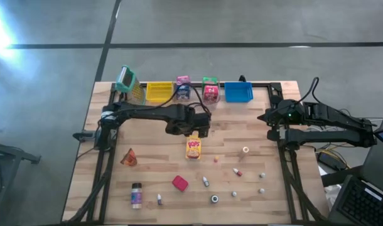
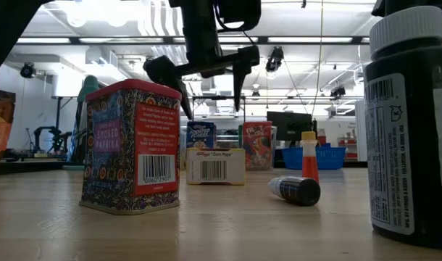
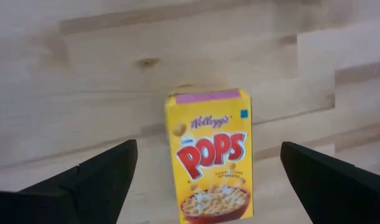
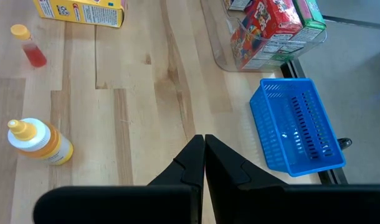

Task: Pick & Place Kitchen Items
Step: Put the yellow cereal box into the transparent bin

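Observation:
A yellow Corn Pops mini box lies flat on the table, face up. My left gripper hangs open just above it and a little toward the far edge. In the left wrist view the two fingers stand wide on either side of the box without touching it. The low view shows the left gripper well clear of the box. My right gripper waits shut near the table's right edge, fingertips together.
Along the far edge stand a yellow bin, a clear bin holding mini boxes and a blue bin. On the near half lie an orange wedge, a red block, a purple-labelled jar and several tiny bottles.

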`<move>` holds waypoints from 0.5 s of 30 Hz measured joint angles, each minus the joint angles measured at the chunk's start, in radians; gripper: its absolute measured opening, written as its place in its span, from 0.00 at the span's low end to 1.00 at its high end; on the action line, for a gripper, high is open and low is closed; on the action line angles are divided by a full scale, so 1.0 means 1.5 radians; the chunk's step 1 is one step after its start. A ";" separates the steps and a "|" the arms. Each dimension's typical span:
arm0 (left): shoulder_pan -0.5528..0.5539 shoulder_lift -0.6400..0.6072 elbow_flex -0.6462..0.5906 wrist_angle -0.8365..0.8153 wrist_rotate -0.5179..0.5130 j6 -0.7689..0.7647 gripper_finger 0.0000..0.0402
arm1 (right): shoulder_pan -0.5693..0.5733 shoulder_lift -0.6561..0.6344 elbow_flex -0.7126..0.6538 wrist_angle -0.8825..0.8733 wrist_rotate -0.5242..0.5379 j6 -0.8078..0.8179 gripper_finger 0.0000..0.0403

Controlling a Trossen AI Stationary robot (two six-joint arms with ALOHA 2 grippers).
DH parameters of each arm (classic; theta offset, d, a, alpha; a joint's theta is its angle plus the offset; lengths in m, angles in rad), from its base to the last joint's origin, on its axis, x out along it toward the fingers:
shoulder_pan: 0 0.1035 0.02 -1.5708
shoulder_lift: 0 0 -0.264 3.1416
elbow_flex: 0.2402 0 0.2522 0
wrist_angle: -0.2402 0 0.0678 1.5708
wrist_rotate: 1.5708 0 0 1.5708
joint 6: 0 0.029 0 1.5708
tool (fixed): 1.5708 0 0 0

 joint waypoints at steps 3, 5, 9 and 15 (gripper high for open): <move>0.001 0.004 0.002 -0.009 0.003 -0.027 1.00 | 0.000 0.000 0.000 0.000 0.000 0.000 0.02; 0.000 0.013 0.001 -0.004 0.005 -0.028 1.00 | 0.000 0.000 0.000 0.000 0.000 0.000 0.02; 0.001 0.033 -0.001 -0.002 0.019 -0.028 1.00 | 0.000 0.000 0.000 0.000 0.000 0.000 0.02; 0.002 0.071 0.011 0.002 0.032 -0.022 1.00 | 0.000 0.000 0.000 0.000 0.000 0.000 0.02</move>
